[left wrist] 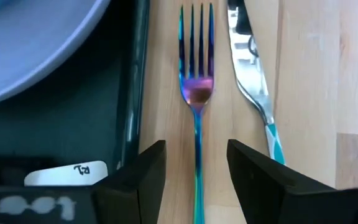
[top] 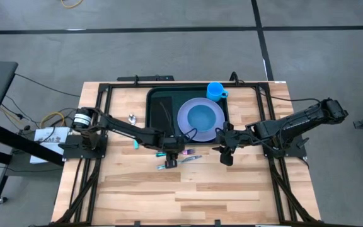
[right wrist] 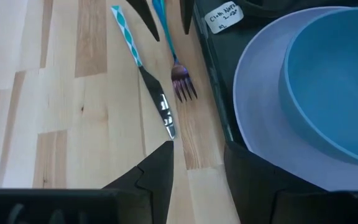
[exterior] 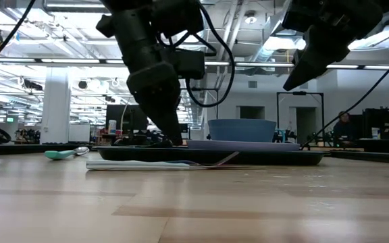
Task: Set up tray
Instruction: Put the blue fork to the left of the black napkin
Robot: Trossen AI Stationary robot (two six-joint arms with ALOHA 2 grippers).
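The dark green tray (top: 158, 104) holds a lavender plate (top: 183, 120) with a blue bowl (top: 201, 117) on it. An iridescent fork (left wrist: 196, 87) and a knife with a teal patterned handle (left wrist: 252, 74) lie flat on the wood beside the tray's near rim. My left gripper (left wrist: 197, 171) is open and low over the table, one finger on either side of the fork's handle, with wood showing on both sides of it. My right gripper (right wrist: 197, 168) is open and raised over the tray's near rim (right wrist: 219, 118), to the right of the cutlery.
A blue cup (top: 216, 91) stands at the tray's far right corner. A spoon (top: 132, 118) lies on the wood left of the tray. A white label (left wrist: 67, 171) is stuck inside the tray. Bare wood stretches toward the table's near edge (top: 181, 202).
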